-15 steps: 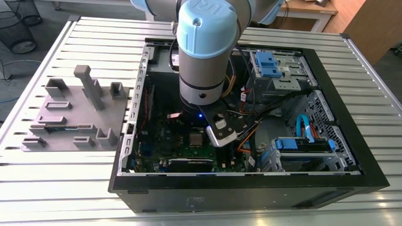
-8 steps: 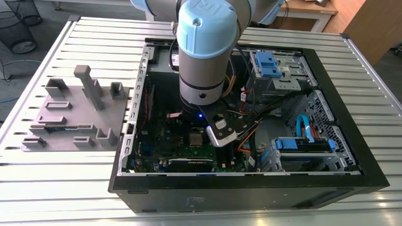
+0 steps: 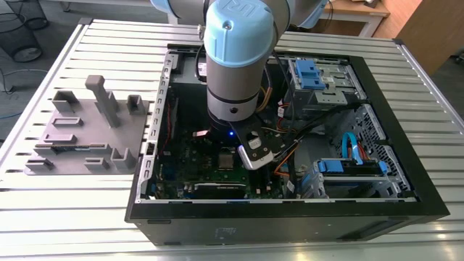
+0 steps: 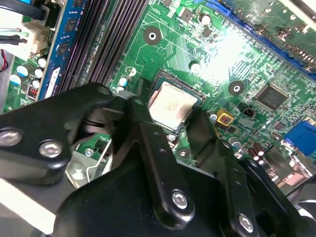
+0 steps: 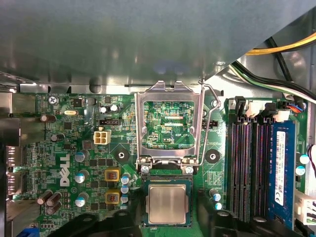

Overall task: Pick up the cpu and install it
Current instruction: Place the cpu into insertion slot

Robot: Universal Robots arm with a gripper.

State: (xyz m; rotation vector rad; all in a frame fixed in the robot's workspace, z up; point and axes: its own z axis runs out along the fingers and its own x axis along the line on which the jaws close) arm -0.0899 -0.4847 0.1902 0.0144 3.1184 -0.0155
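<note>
The cpu (image 5: 167,203) lies flat in its dark socket on the green motherboard (image 5: 74,143), silver top up. In both wrist views my gripper (image 5: 168,223) is open, with one black finger (image 5: 124,220) on each side of the socket, both wider apart than the chip. The second wrist view has the cpu (image 4: 170,106) between those fingers (image 4: 132,109), apart from them. The socket's metal bracket (image 5: 170,123) is swung open next to the chip. In the exterior view the arm (image 3: 233,81) reaches down into the open computer case (image 3: 406,201), beside the cpu (image 3: 227,161).
Dark memory slots (image 5: 244,168) and a memory stick (image 5: 279,165) run beside the socket. Cables (image 5: 276,81) and the case wall crowd the area past the bracket. Blue drive bays (image 3: 348,166) sit at the exterior view's right. A grey fixture tray (image 3: 87,130) stands on the slatted table at its left.
</note>
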